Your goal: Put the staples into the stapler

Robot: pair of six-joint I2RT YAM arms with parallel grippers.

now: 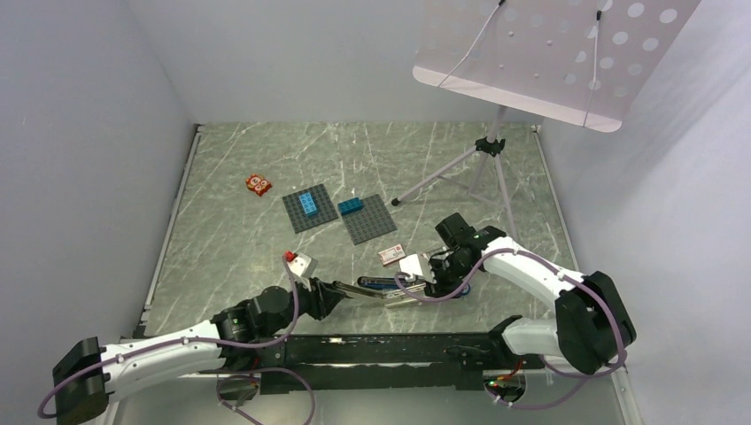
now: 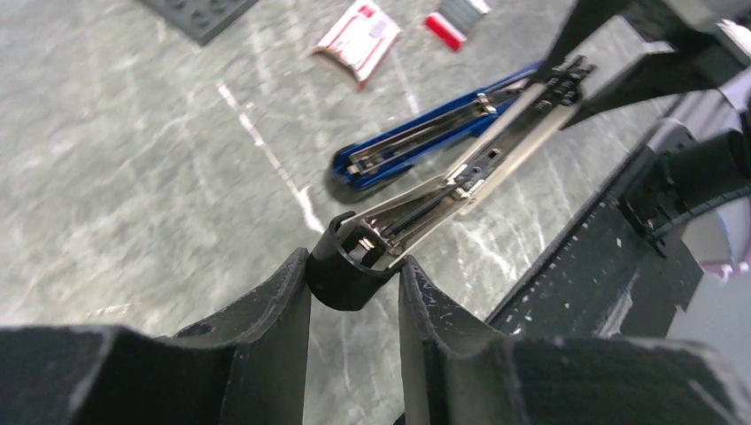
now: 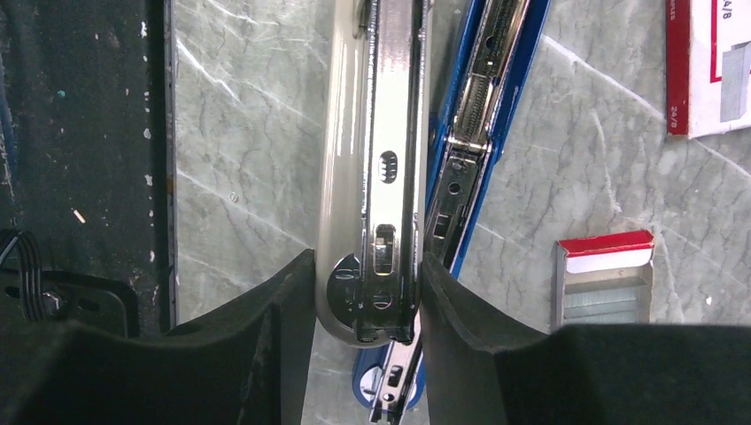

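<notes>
Marbled counter [image 1: 239, 266]: your left tool [image 2: 354, 282] and right tool [image 3: 367, 283] are clamping opposite ends of the opened stapler [image 2: 416, 142]; staples [image 3: 607, 283] are lying alongside, not yet loaded.

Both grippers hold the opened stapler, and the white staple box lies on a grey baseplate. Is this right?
No. The white staple box lies on the bare table, as the top view shows. The left gripper and right gripper hold the opened stapler.
</notes>
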